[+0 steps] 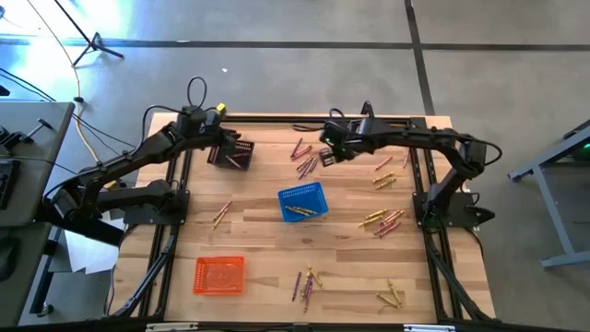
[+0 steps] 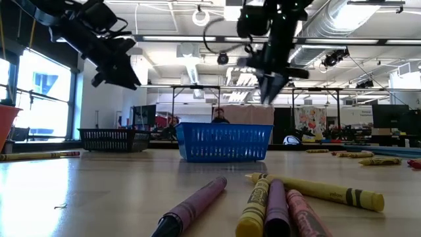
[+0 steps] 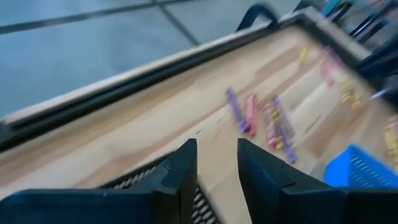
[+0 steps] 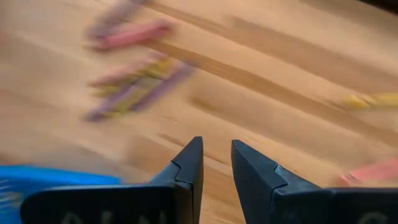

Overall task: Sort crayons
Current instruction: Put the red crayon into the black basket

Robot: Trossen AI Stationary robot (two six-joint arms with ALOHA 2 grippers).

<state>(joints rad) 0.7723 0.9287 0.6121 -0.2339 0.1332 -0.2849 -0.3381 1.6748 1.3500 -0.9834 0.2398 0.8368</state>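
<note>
Many crayons lie in loose groups on the wooden table: one group (image 1: 304, 161) at the far middle, others at the right (image 1: 383, 221) and at the near edge (image 1: 304, 281). My left gripper (image 1: 224, 148) hovers over the black mesh basket (image 1: 232, 153) at the far left. Its fingers (image 3: 216, 168) are slightly apart and empty. My right gripper (image 1: 327, 152) hovers just right of the far-middle crayons (image 4: 130, 81). Its fingers (image 4: 216, 162) are slightly apart and empty. In the low view both grippers, left (image 2: 122, 72) and right (image 2: 270, 89), are well above the table.
A blue mesh basket (image 1: 302, 201) with a few crayons in it stands mid-table. An orange basket (image 1: 219, 275) stands near the front left. A lone crayon pair (image 1: 221, 214) lies left of the blue basket. Dark frame rails run along the table's left and right sides.
</note>
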